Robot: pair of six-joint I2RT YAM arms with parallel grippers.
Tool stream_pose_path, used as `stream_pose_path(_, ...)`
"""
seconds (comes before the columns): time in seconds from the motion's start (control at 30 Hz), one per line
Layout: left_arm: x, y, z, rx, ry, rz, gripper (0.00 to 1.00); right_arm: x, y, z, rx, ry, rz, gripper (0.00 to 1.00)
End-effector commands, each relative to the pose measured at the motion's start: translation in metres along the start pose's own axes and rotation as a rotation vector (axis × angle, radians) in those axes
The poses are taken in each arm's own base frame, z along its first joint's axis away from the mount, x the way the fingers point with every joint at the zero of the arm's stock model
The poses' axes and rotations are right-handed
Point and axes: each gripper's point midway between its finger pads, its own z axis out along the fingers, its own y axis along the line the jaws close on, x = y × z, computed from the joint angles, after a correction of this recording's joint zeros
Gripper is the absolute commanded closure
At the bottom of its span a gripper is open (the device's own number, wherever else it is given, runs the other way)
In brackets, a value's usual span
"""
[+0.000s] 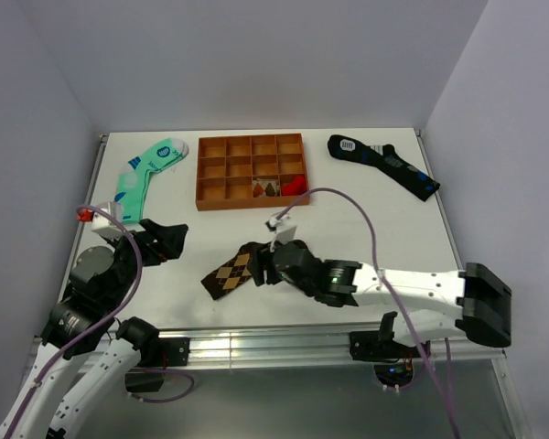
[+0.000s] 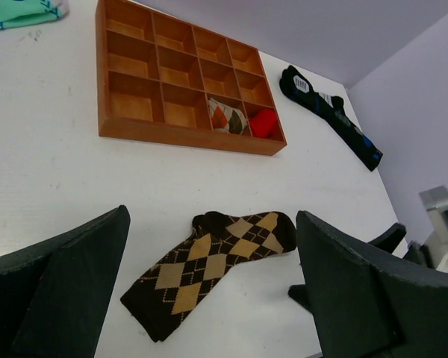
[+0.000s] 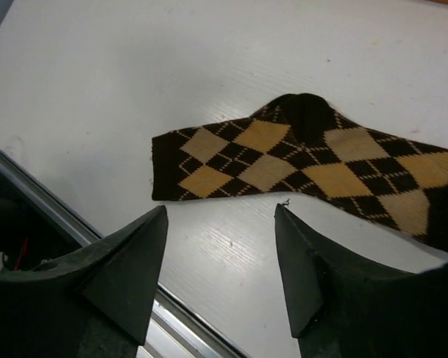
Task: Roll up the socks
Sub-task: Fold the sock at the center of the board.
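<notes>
My right gripper (image 3: 220,214) hangs with fingers spread, holding nothing. The brown argyle socks (image 3: 299,164) lie flat on the table (image 3: 134,74) just beyond its tips. My left gripper (image 2: 213,216) is likewise released, well back from them. Farther out is a wooden compartment tray (image 2: 179,136), with a mint-green sock (image 1: 146,176) and a dark blue-marked sock (image 1: 384,165) at either side.

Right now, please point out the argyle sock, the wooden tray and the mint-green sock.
argyle sock (image 2: 216,261), left wrist view, patterned middle.
wooden tray (image 1: 238,205), top external view, near wall.
mint-green sock (image 1: 142,178), top external view, middle.
</notes>
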Motion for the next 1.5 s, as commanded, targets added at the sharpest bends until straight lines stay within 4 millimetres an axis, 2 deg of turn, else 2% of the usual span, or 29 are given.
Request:
stream_pose_path(0.0, -0.010, 0.006, -0.003, -0.041, -0.053, -0.031, 0.01, -0.023, 0.029, 0.019, 0.006, -0.095, 0.003, 0.35)
stream_pose_path(0.07, -0.014, 0.010, -0.005, -0.064, -0.070, -0.040, 0.01, -0.025, 0.043, 0.028, -0.004, -0.095, -0.017, 0.42)
stream_pose_path(0.1, -0.014, 0.013, -0.006, -0.078, -0.072, -0.045, 0.01, -0.009, 0.050, 0.039, 0.006, -0.063, -0.061, 0.44)
stream_pose_path(0.13, -0.015, 0.014, -0.006, -0.087, -0.079, -0.051, 0.02, -0.007, 0.053, 0.044, 0.022, -0.067, -0.082, 0.44)
stream_pose_path(0.17, -0.018, 0.021, -0.007, -0.124, -0.094, -0.064, 0.03, -0.011, 0.065, 0.048, 0.012, -0.074, -0.093, 0.46)
stream_pose_path(0.2, -0.018, 0.023, -0.008, -0.139, -0.097, -0.069, 0.03, 0.005, 0.066, 0.061, 0.033, -0.041, -0.140, 0.47)
stream_pose_path(0.23, -0.019, 0.026, -0.009, -0.153, -0.104, -0.076, 0.04, 0.011, 0.074, 0.065, 0.026, -0.035, -0.162, 0.48)
stream_pose_path(0.27, -0.020, 0.029, -0.010, -0.173, -0.112, -0.086, 0.04, 0.009, 0.083, 0.069, 0.015, -0.040, -0.183, 0.50)
stream_pose_path(0.3, -0.020, 0.031, -0.010, -0.184, -0.114, -0.088, 0.04, 0.023, 0.085, 0.079, 0.022, -0.015, -0.209, 0.50)
stream_pose_path(0.37, -0.020, 0.032, -0.010, -0.191, -0.116, -0.093, 0.04, 0.033, 0.093, 0.089, 0.014, 0.001, -0.232, 0.52)
stream_pose_path(0.57, -0.018, 0.033, -0.006, -0.204, -0.100, -0.089, 0.04, 0.050, 0.105, 0.106, -0.018, 0.027, -0.256, 0.53)
stream_pose_path(0.6, -0.018, 0.032, -0.006, -0.198, -0.101, -0.088, 0.04, 0.059, 0.102, 0.111, -0.001, 0.043, -0.272, 0.53)
stream_pose_path(0.77, -0.016, 0.031, -0.005, -0.190, -0.091, -0.081, 0.04, 0.079, 0.105, 0.123, 0.020, 0.063, -0.300, 0.55)
stream_pose_path(1.47, -0.014, 0.027, -0.002, -0.173, -0.077, -0.075, 0.04, 0.117, 0.087, 0.133, 0.143, 0.104, -0.389, 0.55)
